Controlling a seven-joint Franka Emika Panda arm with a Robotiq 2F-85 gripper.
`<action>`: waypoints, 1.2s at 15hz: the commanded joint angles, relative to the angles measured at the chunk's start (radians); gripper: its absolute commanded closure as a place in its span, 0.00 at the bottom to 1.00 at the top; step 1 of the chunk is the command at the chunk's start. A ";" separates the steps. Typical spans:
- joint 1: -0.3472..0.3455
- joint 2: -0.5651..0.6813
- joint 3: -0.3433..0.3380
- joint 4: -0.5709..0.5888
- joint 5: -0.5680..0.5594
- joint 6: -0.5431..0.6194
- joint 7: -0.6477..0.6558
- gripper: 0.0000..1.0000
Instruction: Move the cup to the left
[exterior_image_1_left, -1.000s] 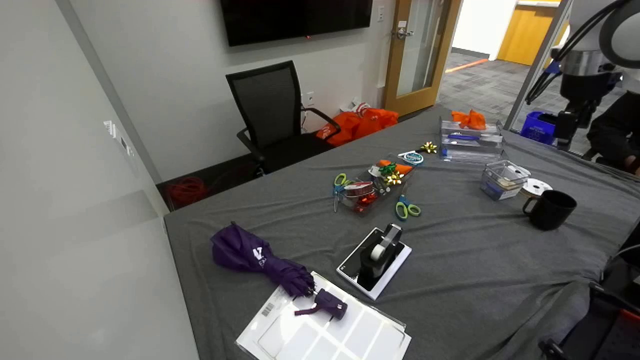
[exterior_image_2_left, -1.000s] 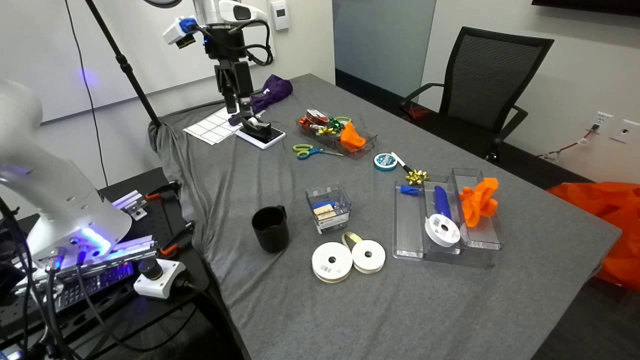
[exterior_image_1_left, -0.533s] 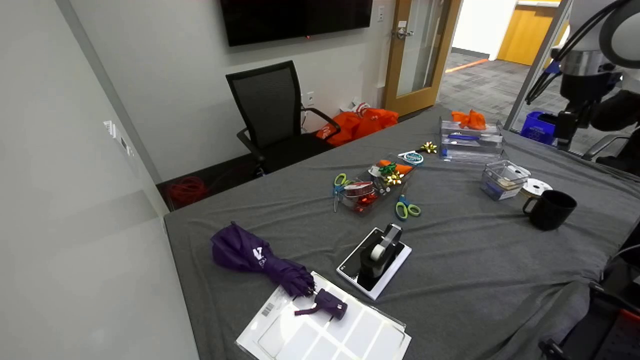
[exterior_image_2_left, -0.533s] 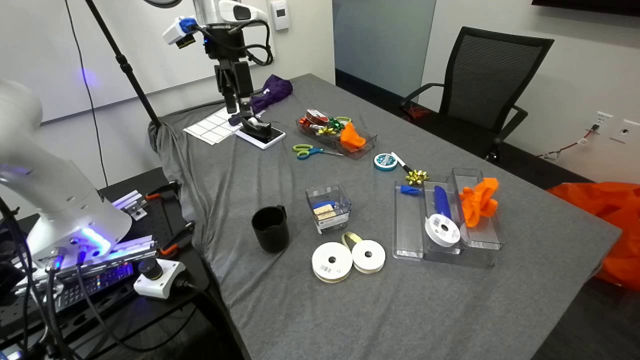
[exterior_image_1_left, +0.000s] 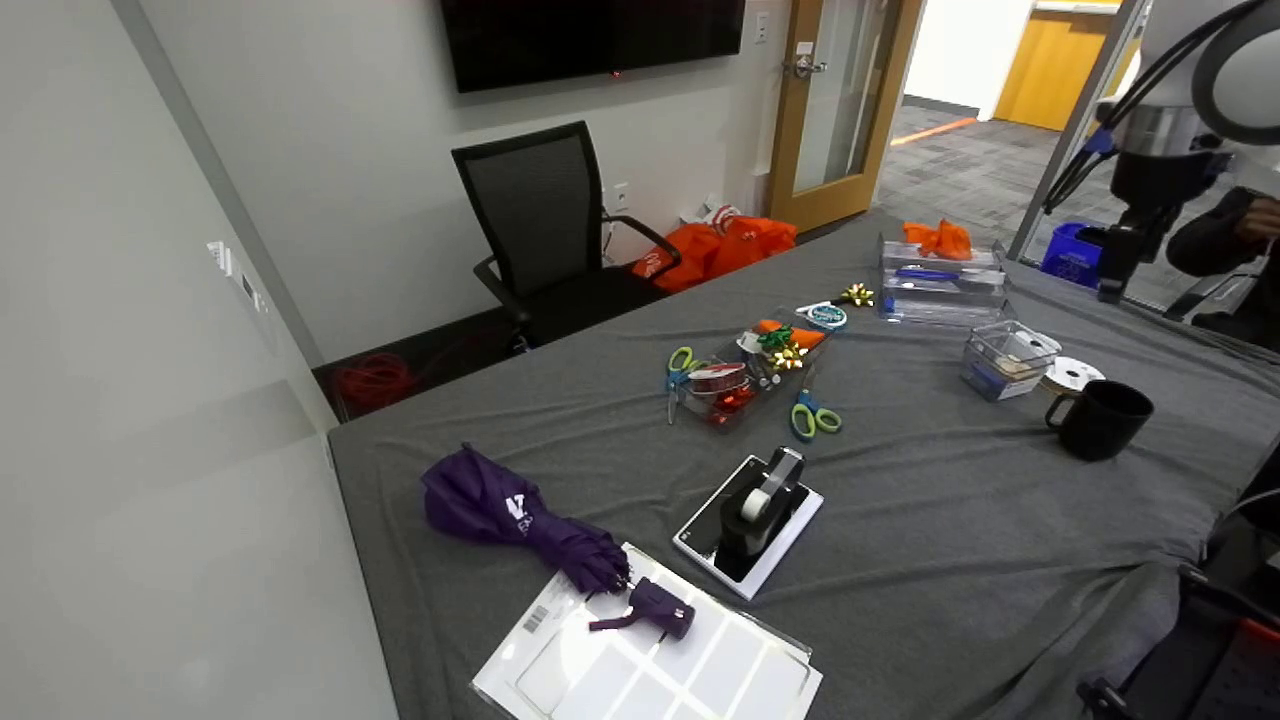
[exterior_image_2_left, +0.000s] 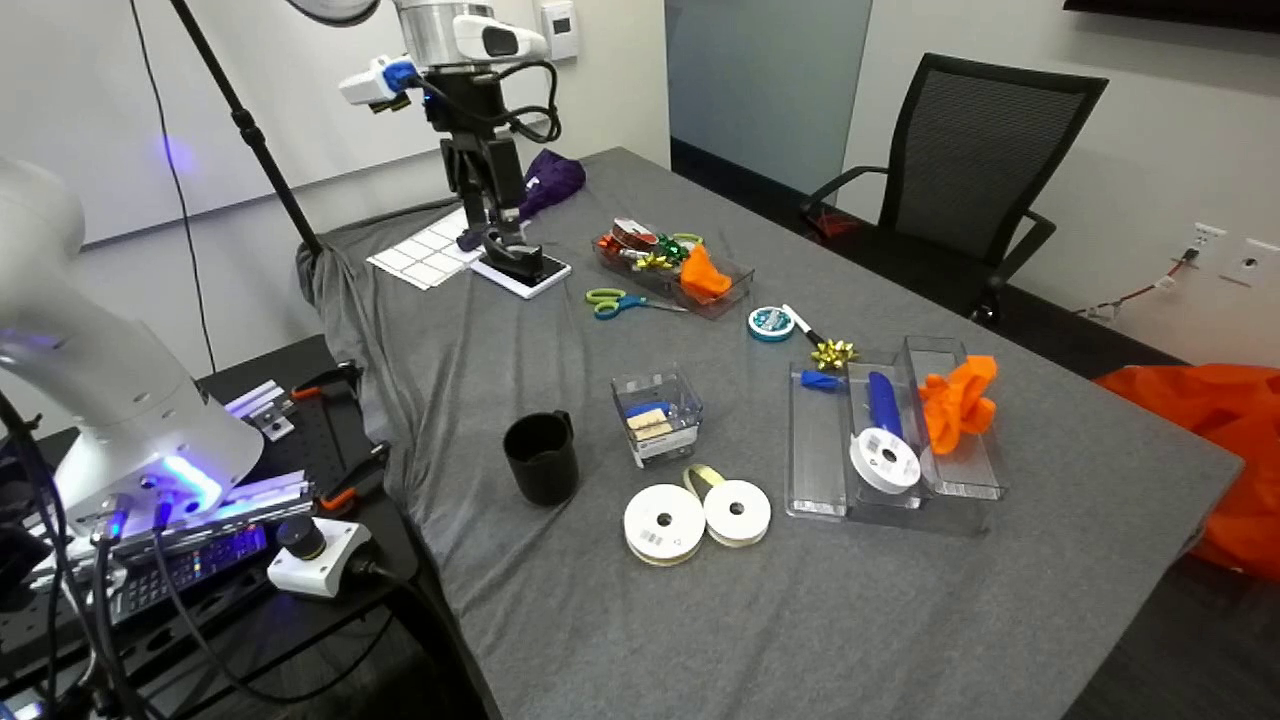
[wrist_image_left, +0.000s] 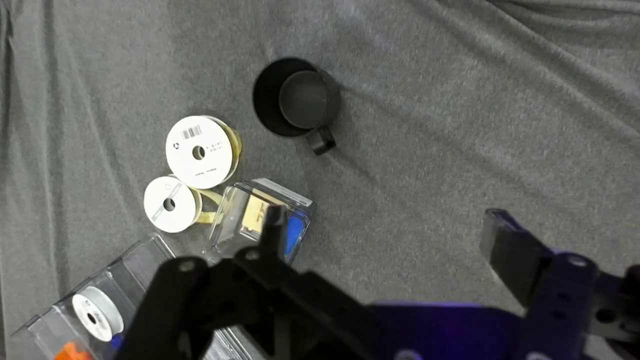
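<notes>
Cup (wrist_image_left: 297, 97) upright near worktop (exterior_image_2_left: 1000, 620) edge beside robot base (exterior_image_2_left: 145, 430), lower and farther from edge nearest umbrella (exterior_image_1_left: 500, 515) than wide-spread, empty hand (wrist_image_left: 385, 225).

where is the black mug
In an exterior view, the black mug stands on the grey cloth left of centre, with the clear bin and white spools to its right.

The black cup (exterior_image_2_left: 542, 465) stands upright, seemingly plain, on grey cloth (exterior_image_2_left: 800, 610).
</notes>
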 joint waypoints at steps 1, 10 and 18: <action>0.001 0.076 -0.061 -0.020 0.081 0.143 -0.137 0.00; -0.035 0.253 -0.117 -0.010 0.347 0.183 -0.519 0.00; -0.111 0.382 -0.113 -0.014 0.341 0.323 -0.705 0.00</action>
